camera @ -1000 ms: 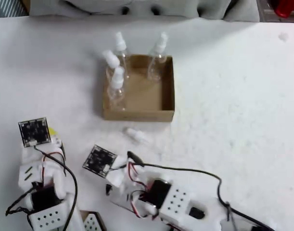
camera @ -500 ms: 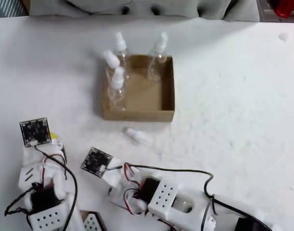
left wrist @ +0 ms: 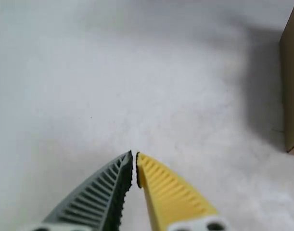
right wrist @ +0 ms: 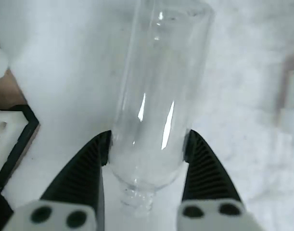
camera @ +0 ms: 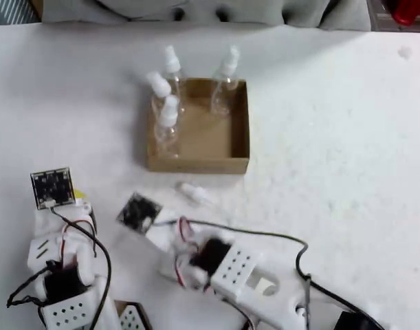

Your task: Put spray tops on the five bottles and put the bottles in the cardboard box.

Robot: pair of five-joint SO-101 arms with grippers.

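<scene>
My right gripper (right wrist: 147, 144) is shut on a clear bottle (right wrist: 161, 72) that has no top; its black fingers (right wrist: 91, 163) clamp the body just above the bare neck. A loose white spray top (camera: 193, 192) lies on the table just in front of the cardboard box (camera: 240, 130), and it also shows beside the bottle (right wrist: 293, 110). Several bottles with spray tops (camera: 167, 120) stand in the box, mostly along its left and far sides. My left gripper (left wrist: 134, 159) is shut on nothing, low over the bare table, left of the box wall (left wrist: 293, 82).
The right arm (camera: 237, 271) lies across the near middle of the table with its cable trailing to the right. The left arm (camera: 58, 254) stands at the near left corner. The table to the right of the box is open white surface.
The right arm has swung and shifted a little toward the box, its wrist board moving up the table. The left arm has stayed where it was.
</scene>
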